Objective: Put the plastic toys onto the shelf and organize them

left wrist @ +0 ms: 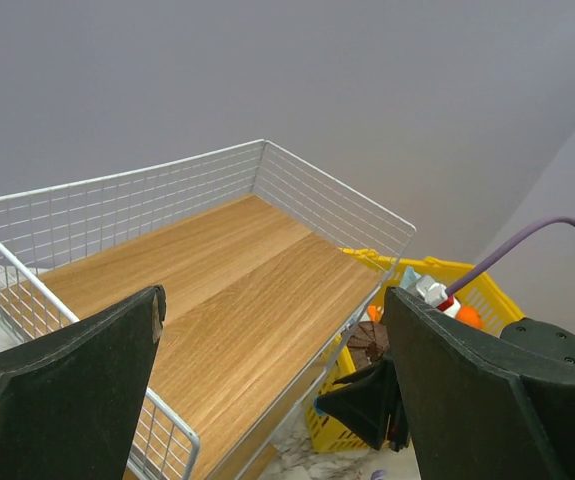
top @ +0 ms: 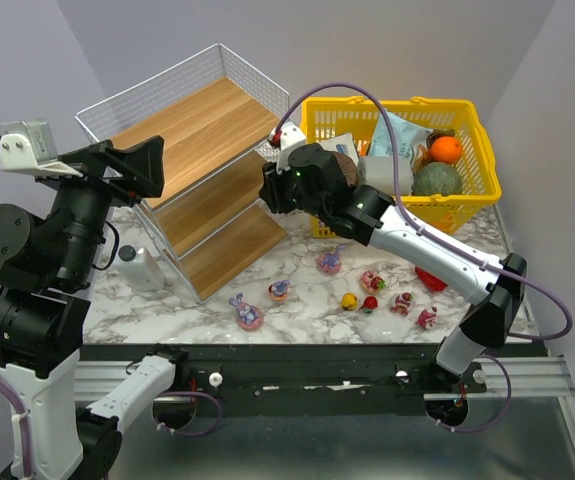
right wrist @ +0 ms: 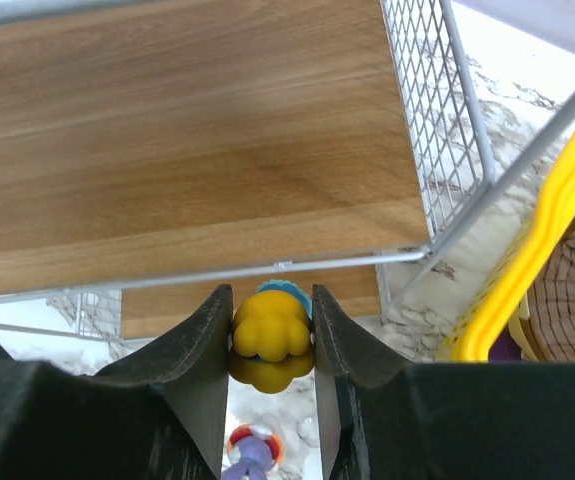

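One toy [right wrist: 271,338], prob. duck, R hand [right wrist: 272,312].

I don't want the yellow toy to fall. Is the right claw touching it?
Touching. The right wrist view shows the yellow toy squeezed between both fingers of the right claw, no gap either side.

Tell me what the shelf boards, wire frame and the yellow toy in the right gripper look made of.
Shelf boards: wood or wood-look laminate, matte, visible grain. Wire frame: probably white-coated metal, thin mesh. Yellow toy: likely plastic, smooth rounded lumps, slight sheen.
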Motion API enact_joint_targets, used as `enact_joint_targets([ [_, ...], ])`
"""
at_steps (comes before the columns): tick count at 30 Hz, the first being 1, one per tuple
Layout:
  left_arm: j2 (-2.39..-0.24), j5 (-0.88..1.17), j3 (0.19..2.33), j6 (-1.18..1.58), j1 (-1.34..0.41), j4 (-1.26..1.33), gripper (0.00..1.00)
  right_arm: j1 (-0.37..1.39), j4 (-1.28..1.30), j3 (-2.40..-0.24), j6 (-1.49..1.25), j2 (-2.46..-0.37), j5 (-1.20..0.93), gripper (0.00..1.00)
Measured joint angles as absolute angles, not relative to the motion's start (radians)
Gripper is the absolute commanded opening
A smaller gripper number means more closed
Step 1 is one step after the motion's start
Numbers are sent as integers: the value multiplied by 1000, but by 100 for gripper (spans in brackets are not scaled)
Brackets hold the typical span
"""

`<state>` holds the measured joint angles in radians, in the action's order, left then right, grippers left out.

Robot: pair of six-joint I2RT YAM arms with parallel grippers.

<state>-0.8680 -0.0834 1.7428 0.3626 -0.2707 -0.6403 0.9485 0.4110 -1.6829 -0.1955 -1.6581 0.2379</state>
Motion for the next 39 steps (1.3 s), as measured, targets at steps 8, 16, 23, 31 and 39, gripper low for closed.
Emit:
enact_joint_targets([
  [8, -867, -97, 1744, 342, -271, -647, 99, 947, 356, -1685, -179, -1723, 238, 1],
  [16, -868, -101, 1744, 325, -271, -647, 99, 942, 301, -1699, -164, -1744, 239, 1],
  [23, -868, -120, 1743, 310, -271, -650, 99, 941, 262, -1699, -159, -1761, 239, 1],
  [31, -867, -131, 1742, 297, -271, -657, 99, 941, 241, -1718, -155, -1785, 242, 9],
  [39, -867, -143, 1739, 284, -271, -662, 99, 941, 193, -1737, -155, -1820, 252, 15],
])
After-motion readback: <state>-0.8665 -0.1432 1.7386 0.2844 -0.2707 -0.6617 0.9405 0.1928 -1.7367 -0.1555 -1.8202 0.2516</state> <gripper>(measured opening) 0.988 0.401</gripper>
